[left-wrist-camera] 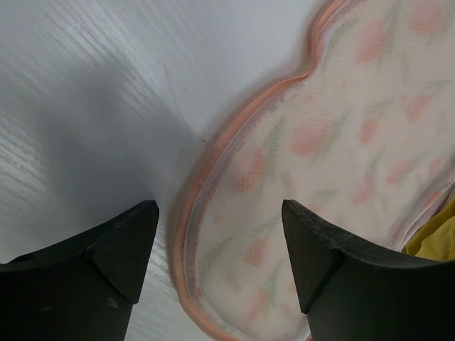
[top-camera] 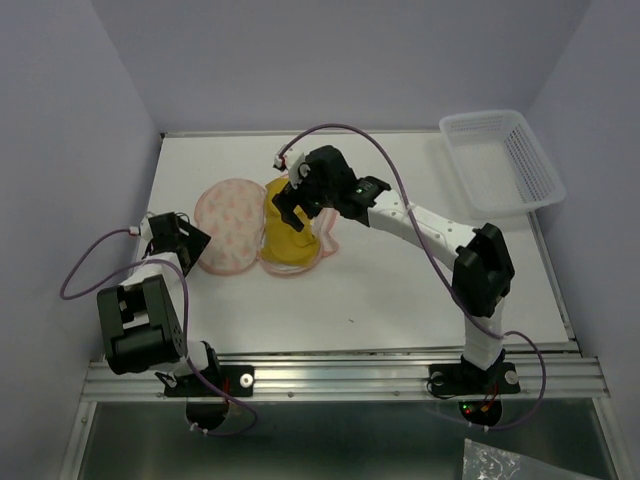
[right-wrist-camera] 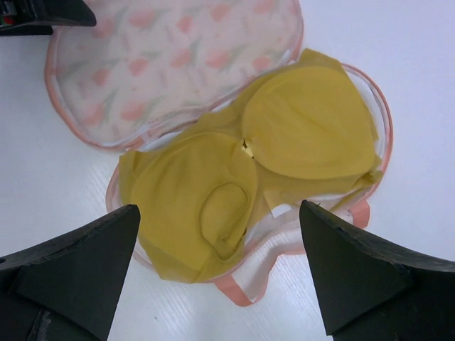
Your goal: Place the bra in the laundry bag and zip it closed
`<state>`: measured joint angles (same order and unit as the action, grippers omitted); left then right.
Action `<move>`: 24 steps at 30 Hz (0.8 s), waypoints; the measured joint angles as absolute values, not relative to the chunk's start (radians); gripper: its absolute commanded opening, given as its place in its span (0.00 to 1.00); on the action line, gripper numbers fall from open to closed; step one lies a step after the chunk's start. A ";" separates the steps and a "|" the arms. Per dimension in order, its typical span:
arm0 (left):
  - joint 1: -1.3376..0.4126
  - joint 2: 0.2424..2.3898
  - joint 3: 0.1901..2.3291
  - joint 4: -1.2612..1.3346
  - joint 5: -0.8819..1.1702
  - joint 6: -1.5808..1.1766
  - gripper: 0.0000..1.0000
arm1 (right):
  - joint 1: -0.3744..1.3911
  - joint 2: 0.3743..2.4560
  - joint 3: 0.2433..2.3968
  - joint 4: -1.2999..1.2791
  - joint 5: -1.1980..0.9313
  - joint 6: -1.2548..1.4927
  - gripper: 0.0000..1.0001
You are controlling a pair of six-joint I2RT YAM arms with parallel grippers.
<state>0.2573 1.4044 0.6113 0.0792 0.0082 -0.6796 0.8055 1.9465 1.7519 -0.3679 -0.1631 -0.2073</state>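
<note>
The left gripper (left-wrist-camera: pixel 219 213) and right gripper (right-wrist-camera: pixel 219 209) gaped empty; the floppy bag (left-wrist-camera: pixel 341 142), limp bra (right-wrist-camera: pixel 306 121) inside, looked best pinched by its rim.

bare table (top-camera: pixel 400 300) right of laundry bag (top-camera: pixel 228 235), basket (top-camera: pixel 497 160) far right

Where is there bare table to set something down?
Bare table lies between the laundry bag and the near edge, and between it and the basket. Crowded at the bag: left gripper at its lid edge, right gripper over the bra.
</note>
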 measured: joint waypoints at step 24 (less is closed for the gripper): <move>0.212 1.417 0.595 0.127 0.039 -0.598 0.00 | 0.583 1.868 1.468 -0.278 -0.022 0.181 1.00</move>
